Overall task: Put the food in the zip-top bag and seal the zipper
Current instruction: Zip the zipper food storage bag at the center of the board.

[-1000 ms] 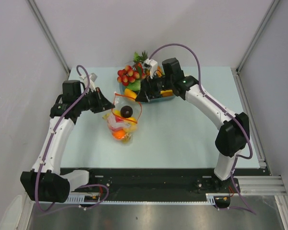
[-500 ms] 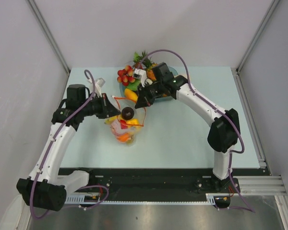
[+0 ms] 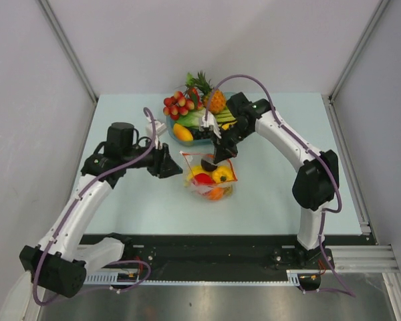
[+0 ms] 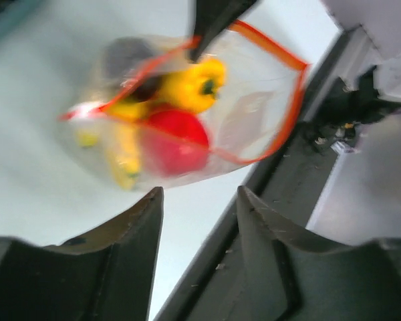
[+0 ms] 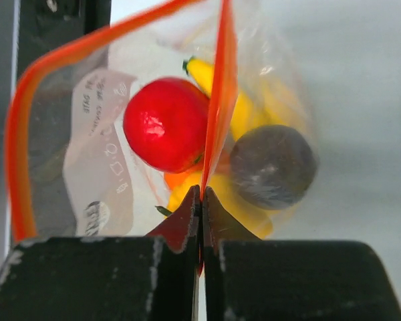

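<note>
— Zip-top bag (image 4: 257, 110) against the left gripper (image 4: 200, 192)?
— Lies at twelve o'clock of it in the wrist view, well clear of both fingertips. From overhead, at three o'clock, near but apart, resting on the pale table (image 3: 274, 194).
— Those jaws?
— Stand partly open, with a plain gap between. Holding nothing, touching nothing.
— And the right gripper (image 5: 201, 194)?
— Sits at twelve o'clock of the bag from overhead. Jaws pinched tight with no gap left, clamped on the zipper (image 5: 219, 114); the red-orange strip runs straight up from the pinch toward twelve o'clock.
— Mouth sealed?
— No. Gapes open, with the rest of the strip curving away in a wide loop at nine o'clock of the pinch.
— Inside?
— Red apple (image 5: 166, 124) at eleven o'clock of the pinch, behind the clear wall. Dark round piece (image 5: 273, 166) at two o'clock. Yellow banana (image 4: 123, 157) blurred beside the apple in the left wrist view. Something orange low in the pouch, too hidden to name.
— Around it?
— Blue-tinted tray (image 3: 168, 122) at eleven o'clock of the bag, with the pineapple (image 3: 216, 101) and red berry cluster (image 3: 177, 105) in it.
</note>
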{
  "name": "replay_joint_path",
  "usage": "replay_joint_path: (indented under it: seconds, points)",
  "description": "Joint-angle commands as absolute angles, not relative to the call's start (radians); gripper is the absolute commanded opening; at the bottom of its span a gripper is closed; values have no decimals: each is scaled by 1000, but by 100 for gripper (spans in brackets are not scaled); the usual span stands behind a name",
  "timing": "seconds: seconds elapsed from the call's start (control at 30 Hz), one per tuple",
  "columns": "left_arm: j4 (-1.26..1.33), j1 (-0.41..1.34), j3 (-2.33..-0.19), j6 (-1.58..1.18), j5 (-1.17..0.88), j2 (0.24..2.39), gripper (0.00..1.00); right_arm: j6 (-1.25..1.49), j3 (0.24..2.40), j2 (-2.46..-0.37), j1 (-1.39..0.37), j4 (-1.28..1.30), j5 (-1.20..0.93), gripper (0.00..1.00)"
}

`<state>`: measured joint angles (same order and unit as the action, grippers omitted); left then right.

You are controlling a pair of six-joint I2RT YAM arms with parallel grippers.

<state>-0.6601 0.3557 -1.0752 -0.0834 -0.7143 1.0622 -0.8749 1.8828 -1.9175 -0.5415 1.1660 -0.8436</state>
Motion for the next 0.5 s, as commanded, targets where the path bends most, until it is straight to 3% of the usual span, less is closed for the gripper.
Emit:
replay_joint_path:
  seconds: [0.0, 0.07, 0.17, 0.33, 0.47]
  points:
    - [-704, 137, -1082, 185, -826, 1055, 60, -1095, 1822, -1922, -509, 1166, -825, 0]
    - [-744, 14, -1055, 372, -949, 1072, 70, -1126, 1825, -1917, -502, 1161, -827, 0]
    - [-736, 3, -1022, 592, -959, 1089, 73, -1158, 1827, -1905, -499, 1160, -838, 0]
    - [-427, 3, -902, 661, -1046, 1100, 84, -1203, 1819, -1891, -503, 1166, -841, 0]
    - [-359, 61, -902, 755, -1103, 1181, 84, -1224, 1812, -1882, -508, 1152, -828, 0]
